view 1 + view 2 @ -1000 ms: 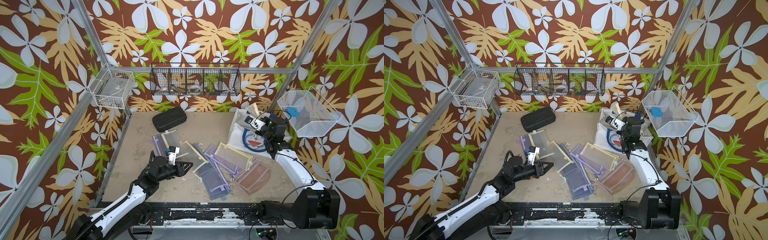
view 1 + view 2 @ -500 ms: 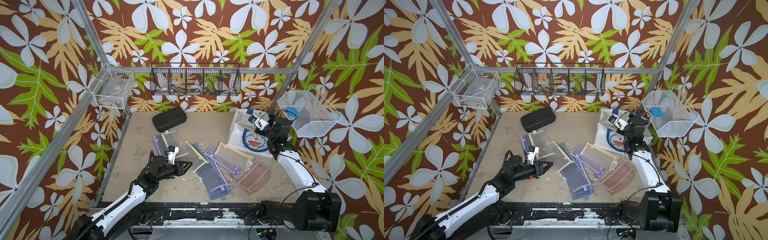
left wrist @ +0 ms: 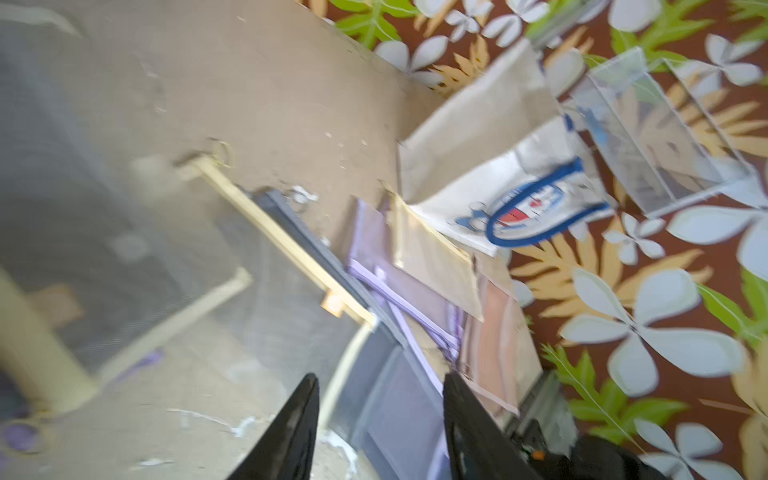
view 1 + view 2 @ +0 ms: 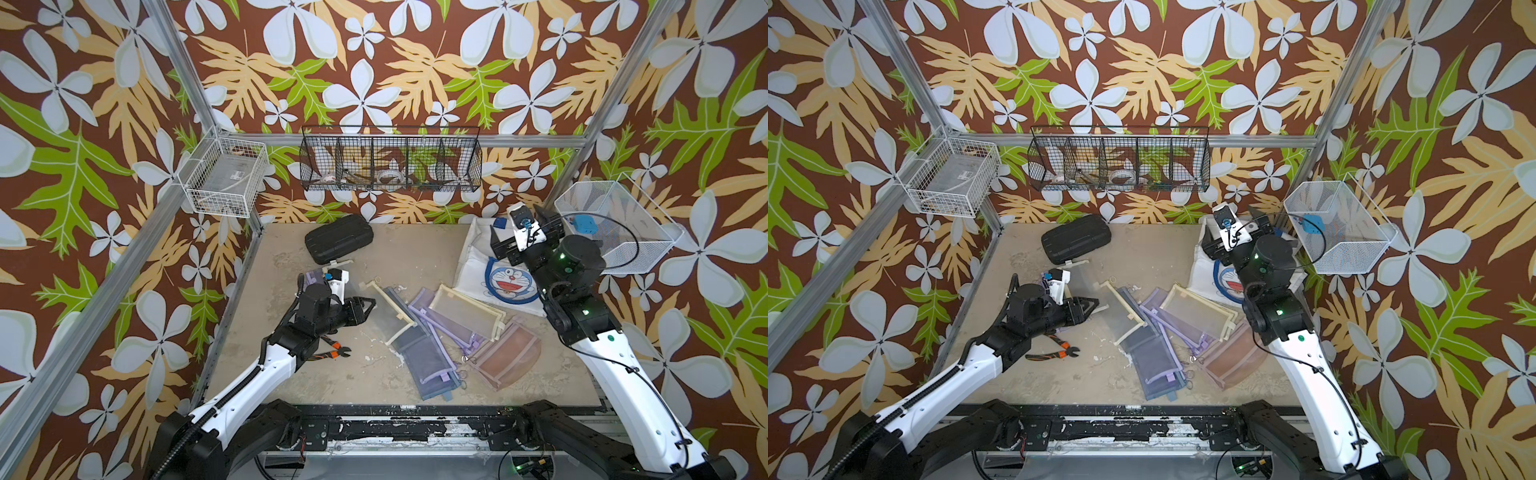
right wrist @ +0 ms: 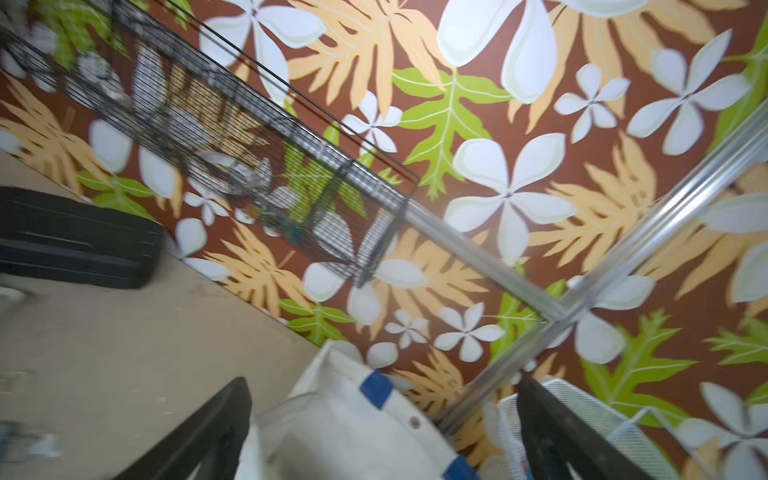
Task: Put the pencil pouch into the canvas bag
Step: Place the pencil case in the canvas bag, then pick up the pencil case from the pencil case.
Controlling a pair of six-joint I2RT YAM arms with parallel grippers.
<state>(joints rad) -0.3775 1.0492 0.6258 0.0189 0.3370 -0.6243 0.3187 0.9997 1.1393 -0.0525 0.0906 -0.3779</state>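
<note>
Over the canvas bag [image 4: 478, 270] the right hand [image 5: 386, 390] gapes wide; left hand [image 3: 381, 378], half spread, empty, beside the pencil pouch [image 4: 388, 313].

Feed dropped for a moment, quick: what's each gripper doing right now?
Left gripper: open, empty, over the pencil pouches.
Right gripper: wide open, empty, over the canvas bag.

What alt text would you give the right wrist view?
The open right gripper hangs over the white canvas bag. A black hard case lies on the table; a wire basket hangs on the floral wall.
</note>
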